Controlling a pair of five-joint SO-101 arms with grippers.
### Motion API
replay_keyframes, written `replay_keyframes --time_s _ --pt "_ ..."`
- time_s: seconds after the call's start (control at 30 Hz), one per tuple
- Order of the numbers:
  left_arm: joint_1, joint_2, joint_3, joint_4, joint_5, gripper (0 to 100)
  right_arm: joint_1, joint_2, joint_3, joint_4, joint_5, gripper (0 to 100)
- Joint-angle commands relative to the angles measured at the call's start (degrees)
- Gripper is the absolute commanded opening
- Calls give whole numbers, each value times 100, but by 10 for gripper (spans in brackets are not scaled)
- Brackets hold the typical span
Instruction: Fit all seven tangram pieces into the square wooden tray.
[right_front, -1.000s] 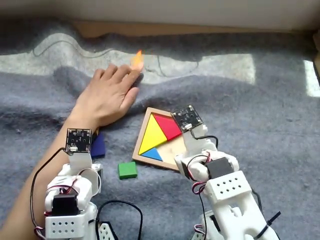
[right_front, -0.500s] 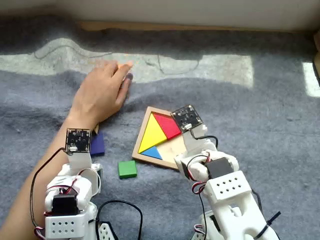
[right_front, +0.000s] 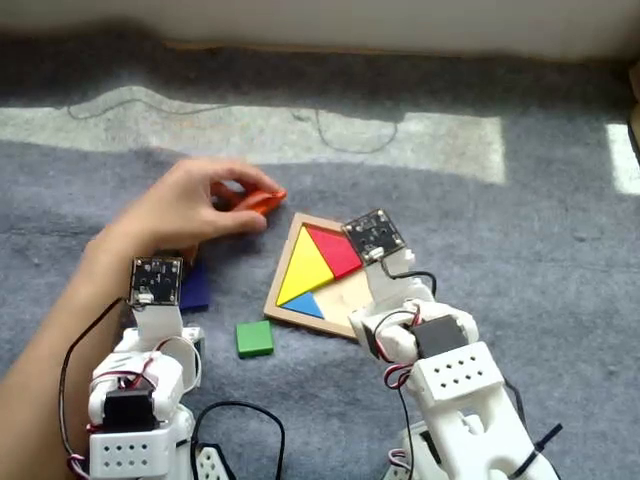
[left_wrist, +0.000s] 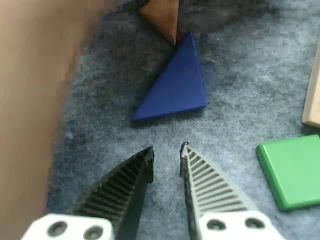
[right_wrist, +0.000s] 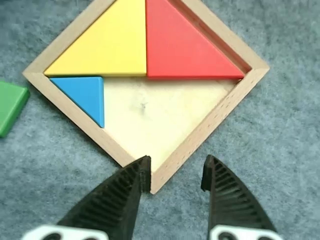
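Observation:
The square wooden tray (right_front: 345, 292) lies mid-table, holding a yellow triangle (right_front: 300, 270), a red triangle (right_front: 335, 252) and a small light blue triangle (right_front: 305, 307). A person's hand (right_front: 185, 205) holds an orange piece (right_front: 260, 201) just left of the tray's far corner. A green square (right_front: 254, 339) and a dark blue triangle (right_front: 195, 288) rest on the cloth left of the tray. My left gripper (left_wrist: 166, 152) is open above the cloth, just short of the dark blue triangle (left_wrist: 175, 87). My right gripper (right_wrist: 172, 172) is open, its jaws either side of the tray's (right_wrist: 160, 115) near corner.
A brown triangle (left_wrist: 162, 12) lies point to point with the dark blue one. The person's forearm (left_wrist: 35, 100) runs along the left arm's outer side. The grey cloth (right_front: 520, 250) covers the table, with open room to the right of the tray.
The hand has pulled back from the far side, picked up the orange piece and carried it nearer the tray. Neither arm has moved.

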Motion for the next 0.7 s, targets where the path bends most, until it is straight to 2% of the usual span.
replay_keyframes --time_s 0.0,0.4,0.67 --pt "48 22 119 26 -26 112 -31 -136 -57 -119 -9 170" --pt "48 22 119 26 -26 112 4 -136 -57 -127 -9 170" --pt "48 22 119 26 -26 112 796 -136 -84 -163 0 170"
